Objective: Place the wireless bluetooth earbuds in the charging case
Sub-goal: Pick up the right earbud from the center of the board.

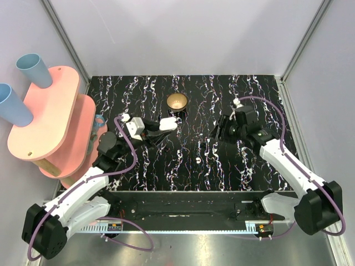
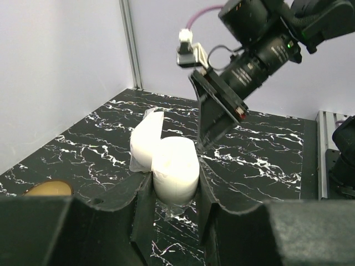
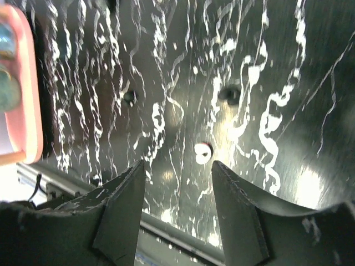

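Left gripper (image 1: pixel 165 127): we see its fingers closed on the case (image 1: pixel 170 124). In the left wrist view the two black fingers (image 2: pixel 141 208) press on either side of the white body (image 2: pixel 176 160).
Case: held left of the table's (image 1: pixel 244 172) middle, just in front of the bowl (image 1: pixel 177 101). Its lower end shows between the fingers, well clear of the tabletop.
Lid (image 2: pixel 145 141): hinged open and standing up on the left of the case body. The inside of the case faces away from every camera, so we cannot see what it holds.
Earbud (image 1: pixel 198 159): we make out only one, a small white speck lying on the table near the middle. It is well apart from the case and nearer the arm bases.
Right gripper (image 1: pixel 222 132): hangs open over the table with nothing between its fingers. In its wrist view the earbud (image 3: pixel 203 153) shows through the gap beyond the fingertips (image 3: pixel 125 194), too blurred for detail.
Bowl: partly hidden behind the gripper at the lower left of the left wrist view (image 2: pixel 47 188).
Shelf (image 1: pixel 50 119): pink, left of the table, carrying two blue cups (image 1: pixel 32 69), one of them cut by the frame edge.
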You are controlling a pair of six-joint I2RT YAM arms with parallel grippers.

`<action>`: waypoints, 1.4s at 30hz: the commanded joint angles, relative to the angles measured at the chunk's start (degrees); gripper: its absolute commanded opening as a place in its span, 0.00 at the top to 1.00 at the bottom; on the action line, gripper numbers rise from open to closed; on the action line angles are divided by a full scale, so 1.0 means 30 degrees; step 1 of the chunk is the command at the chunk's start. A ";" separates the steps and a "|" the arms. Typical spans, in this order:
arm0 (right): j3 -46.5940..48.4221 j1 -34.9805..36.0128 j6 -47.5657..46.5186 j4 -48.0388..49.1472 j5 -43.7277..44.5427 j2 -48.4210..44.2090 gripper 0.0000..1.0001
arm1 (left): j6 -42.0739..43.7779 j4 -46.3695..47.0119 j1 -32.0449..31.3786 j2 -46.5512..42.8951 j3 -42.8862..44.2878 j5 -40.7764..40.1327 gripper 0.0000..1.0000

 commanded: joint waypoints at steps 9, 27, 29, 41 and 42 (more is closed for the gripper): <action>-0.3298 -0.0065 0.2074 0.2214 -0.3977 0.1175 0.43 | 0.0432 0.0303 -0.0042 -0.0304 0.0041 -0.0287 1.00; -0.4178 -0.0065 0.0902 0.4324 -0.5560 0.6068 0.61 | 0.0344 0.0274 -0.0042 0.0077 0.0217 -0.0404 1.00; -0.4236 -0.0065 0.0785 0.4587 -0.5765 0.6390 0.61 | 0.0344 0.0245 -0.0071 0.0106 0.0217 -0.0405 1.00; -0.4207 -0.0065 0.0755 0.5320 -0.6058 0.7855 0.66 | 0.0051 0.0362 -0.0042 0.0429 0.0392 -0.0258 1.00; -0.4207 -0.0036 0.0784 0.5379 -0.6059 0.7914 0.66 | 0.0022 0.0362 -0.0042 0.0400 0.0392 -0.0258 1.00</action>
